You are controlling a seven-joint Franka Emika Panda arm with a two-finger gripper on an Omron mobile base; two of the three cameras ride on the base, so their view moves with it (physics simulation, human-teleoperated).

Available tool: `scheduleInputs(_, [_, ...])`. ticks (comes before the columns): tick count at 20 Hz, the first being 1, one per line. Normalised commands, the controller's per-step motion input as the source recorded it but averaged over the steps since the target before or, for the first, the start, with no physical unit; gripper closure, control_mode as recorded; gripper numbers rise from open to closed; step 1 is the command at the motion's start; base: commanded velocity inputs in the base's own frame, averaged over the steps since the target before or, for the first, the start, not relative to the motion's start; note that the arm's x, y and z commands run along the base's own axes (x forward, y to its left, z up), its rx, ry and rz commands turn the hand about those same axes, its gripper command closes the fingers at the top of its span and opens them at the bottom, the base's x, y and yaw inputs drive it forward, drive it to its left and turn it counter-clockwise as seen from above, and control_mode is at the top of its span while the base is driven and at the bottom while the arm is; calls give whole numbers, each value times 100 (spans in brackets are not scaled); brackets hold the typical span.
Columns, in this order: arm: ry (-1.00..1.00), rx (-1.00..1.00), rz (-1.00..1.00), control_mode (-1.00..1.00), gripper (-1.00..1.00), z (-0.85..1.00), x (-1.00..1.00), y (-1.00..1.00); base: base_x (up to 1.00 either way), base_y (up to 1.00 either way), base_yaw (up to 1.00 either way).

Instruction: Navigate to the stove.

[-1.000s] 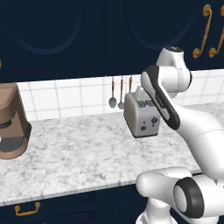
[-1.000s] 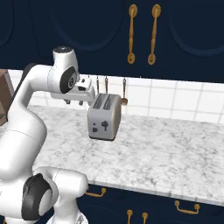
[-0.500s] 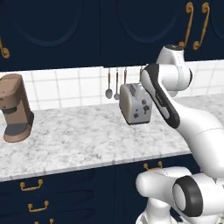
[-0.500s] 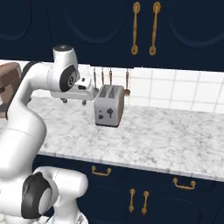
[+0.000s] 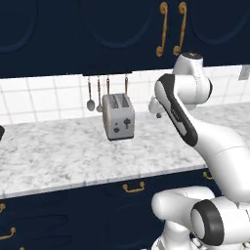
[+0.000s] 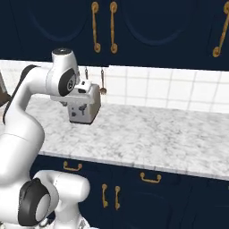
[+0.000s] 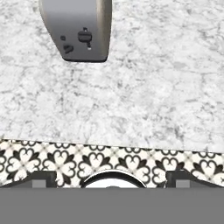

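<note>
The stove is out of view. My arm is folded over a white marble counter (image 5: pixel 53 151), with the gripper (image 5: pixel 155 105) hanging above the counter's front part, to the right of a silver two-slot toaster (image 5: pixel 118 117). In the hand view the gripper (image 7: pixel 112 180) is open, its two dark fingertips (image 7: pixel 41 179) wide apart with nothing between them. It looks down on the counter's front edge and the patterned floor (image 7: pixel 52 159), with the toaster (image 7: pixel 76 30) at the top.
Four utensils (image 5: pixel 97 95) hang on the tiled wall behind the toaster (image 6: pixel 82 109). Dark blue cabinets with gold handles (image 5: pixel 171 29) run above, and drawers (image 6: pixel 150 178) below. A brown coffee machine (image 6: pixel 2 91) shows at the left edge. The counter (image 6: pixel 170 134) stretches bare to the right.
The whole scene has slid left in both base views, so the base has driven right along the counter. The coffee machine has almost left the left base view. The arm keeps its pose.
</note>
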Motion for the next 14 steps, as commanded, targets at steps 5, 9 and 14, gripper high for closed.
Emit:
scheduleInputs(5, [0, 0, 0, 100, -100, 0, 0, 0, -16, -100, -5])
scheduleInputs(9, [0, 0, 0, 100, -100, 0, 0, 0, -10, -100, -3])
scheduleInputs(14, [0, 0, 0, 100, -100, 0, 0, 0, -3, -100, -2])
